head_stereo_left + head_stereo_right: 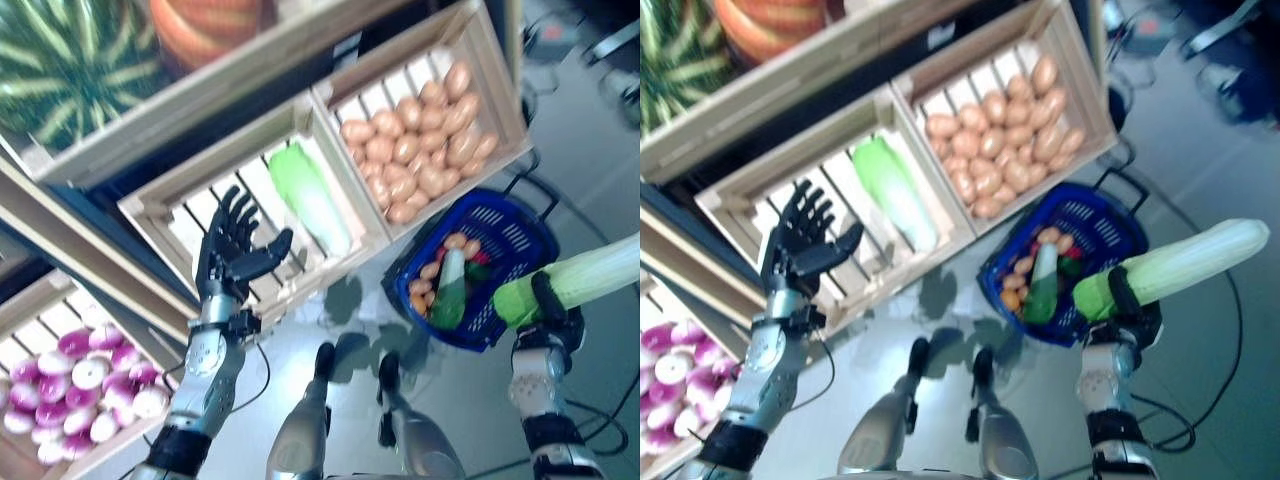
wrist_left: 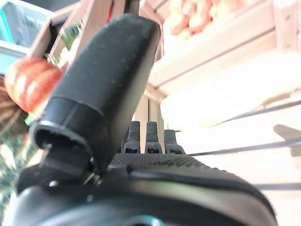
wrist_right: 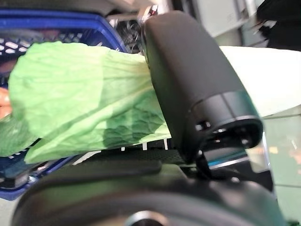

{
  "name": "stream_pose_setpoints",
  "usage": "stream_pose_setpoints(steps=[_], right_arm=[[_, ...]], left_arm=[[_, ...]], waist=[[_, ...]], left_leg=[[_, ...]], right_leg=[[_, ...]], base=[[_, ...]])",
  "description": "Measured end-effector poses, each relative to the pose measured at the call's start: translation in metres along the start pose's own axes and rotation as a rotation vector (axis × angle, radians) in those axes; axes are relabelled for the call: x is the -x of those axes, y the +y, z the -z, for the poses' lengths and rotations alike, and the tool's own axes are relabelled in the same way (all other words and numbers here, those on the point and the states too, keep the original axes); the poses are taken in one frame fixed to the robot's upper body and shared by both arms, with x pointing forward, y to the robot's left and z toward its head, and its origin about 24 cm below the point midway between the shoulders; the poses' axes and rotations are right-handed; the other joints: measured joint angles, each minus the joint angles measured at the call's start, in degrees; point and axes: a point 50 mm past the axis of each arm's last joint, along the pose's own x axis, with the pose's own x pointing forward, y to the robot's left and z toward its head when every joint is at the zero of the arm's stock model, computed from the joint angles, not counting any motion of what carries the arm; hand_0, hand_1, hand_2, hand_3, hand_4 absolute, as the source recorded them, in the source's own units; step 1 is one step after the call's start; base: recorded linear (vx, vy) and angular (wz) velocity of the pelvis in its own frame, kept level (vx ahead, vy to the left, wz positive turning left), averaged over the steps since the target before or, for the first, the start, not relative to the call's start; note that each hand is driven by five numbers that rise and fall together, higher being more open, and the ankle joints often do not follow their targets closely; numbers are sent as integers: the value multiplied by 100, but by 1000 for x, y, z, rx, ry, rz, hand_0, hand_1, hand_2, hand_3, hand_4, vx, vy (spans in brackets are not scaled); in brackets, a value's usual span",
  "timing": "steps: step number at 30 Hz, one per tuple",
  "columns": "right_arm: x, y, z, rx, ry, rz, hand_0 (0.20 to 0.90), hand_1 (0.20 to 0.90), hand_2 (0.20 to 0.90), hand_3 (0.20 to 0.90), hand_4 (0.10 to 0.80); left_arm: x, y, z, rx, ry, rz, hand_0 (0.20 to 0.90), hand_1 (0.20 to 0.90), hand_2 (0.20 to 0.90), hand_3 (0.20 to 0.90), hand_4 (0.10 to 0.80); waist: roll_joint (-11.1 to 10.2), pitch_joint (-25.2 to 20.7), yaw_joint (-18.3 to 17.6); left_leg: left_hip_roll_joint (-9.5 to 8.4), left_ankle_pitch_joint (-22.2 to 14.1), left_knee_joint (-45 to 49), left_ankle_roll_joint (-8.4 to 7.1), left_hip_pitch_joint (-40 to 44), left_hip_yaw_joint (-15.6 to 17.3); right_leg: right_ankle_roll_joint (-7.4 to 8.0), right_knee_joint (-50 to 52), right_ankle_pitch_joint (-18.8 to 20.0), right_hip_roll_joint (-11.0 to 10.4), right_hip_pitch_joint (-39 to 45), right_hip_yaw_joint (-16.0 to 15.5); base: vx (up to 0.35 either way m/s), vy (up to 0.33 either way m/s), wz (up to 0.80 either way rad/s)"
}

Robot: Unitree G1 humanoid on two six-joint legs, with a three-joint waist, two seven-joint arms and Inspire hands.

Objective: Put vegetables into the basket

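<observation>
1. Right hand (image 1: 1127,300) clamped round leafy end of long cabbage (image 1: 1180,262), just beside blue basket (image 1: 1092,222), outside its rim; pale stalk end sticks out away from basket.
2. Could tip or slip on release w/ weight so far off the grip.
3. Basket already holds veg, so might catch rim & roll out.
4. Left hand (image 1: 228,250) spread, empty, well apart from basket, over crate (image 1: 160,205) w/ second cabbage (image 1: 310,200); could knock slats.

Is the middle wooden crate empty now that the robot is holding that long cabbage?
No, one pale green napa cabbage still lies in the middle wooden slatted crate, while the right hand grips another beside the blue plastic basket.
</observation>
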Motion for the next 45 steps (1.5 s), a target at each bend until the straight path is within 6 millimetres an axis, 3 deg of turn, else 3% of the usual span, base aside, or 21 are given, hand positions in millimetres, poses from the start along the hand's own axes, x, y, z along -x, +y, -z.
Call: stream_pose_setpoints(steps=[5,7,10,12,18,22,29,33,41,45], right_arm=[[-5,47,-8,-86,-40,-80,300,300,300,300,400],[-7,68,-12,-136,-37,-98,300,300,300,300,400],[-8,81,-15,-151,-43,-117,300,300,300,300,400],[-12,90,-24,-154,-63,-126,300,300,300,300,400],[-20,103,-42,-85,-86,-143,300,300,300,300,400],[-30,98,-36,156,-16,-113,300,300,300,300,400],[-32,90,-22,216,103,-57,300,300,300,300,400],[-33,87,-21,222,107,-12,900,900,900,900,800],[-30,85,-12,227,127,14,900,900,900,900,800],[-29,83,-14,279,85,81,900,900,900,900,800]], left_arm=[[-18,-19,-13,26,-83,26,900,900,900,900,800],[-27,-30,-14,8,-97,45,900,900,900,900,800],[-32,-35,-15,-2,-102,58,900,900,900,900,800],[-32,-36,-16,-5,-116,61,900,900,900,900,800],[-33,-35,-21,9,-148,45,900,900,900,900,800],[-34,-33,-21,-3,-146,38,900,900,900,900,800],[-35,-29,-22,-31,-140,36,900,900,900,900,800],[-36,-28,-21,-33,-135,14,900,900,900,900,800],[-35,-24,-17,-62,-121,7,900,900,900,900,800],[-34,-20,-23,-243,-190,5,900,900,900,900,800]], waist=[[-23,309,62],[-77,355,163],[-97,359,212],[-101,358,330],[-121,360,386],[-132,364,420],[-150,366,488],[-155,366,481],[-154,366,474],[-153,365,469]], left_leg=[[-24,-7,516,-34,-849,14],[-79,-132,974,-30,-1261,8],[-170,-303,1481,-13,-1553,-1],[-336,-650,2354,10,-1969,28],[-498,-930,3451,28,-2957,23],[-535,-957,3882,48,-3454,18],[-543,-958,4073,47,-3665,4],[-554,-958,4092,50,-3743,9],[-545,-1076,4272,68,-3807,37],[-537,-1069,4269,54,-3764,41]], right_leg=[[-66,633,-157,-41,-823,-155],[-79,1426,-495,-106,-1361,-163],[-80,2303,-863,-280,-1789,-162],[-93,3247,-1257,-470,-2250,-107],[-102,4295,-1552,-624,-3188,-28],[-97,4651,-1556,-633,-3642,21],[-98,4826,-1556,-644,-3827,11],[-98,4827,-1556,-642,-3897,18],[-126,4945,-1588,-623,-3942,41],[-129,4963,-1587,-618,-3913,50]], base=[[-196,-56,15],[-109,-1,19],[-87,59,16],[-39,54,7],[-18,24,5],[-1,-3,-1],[37,-16,1],[0,0,0],[42,-4,-2],[36,1,-1]])
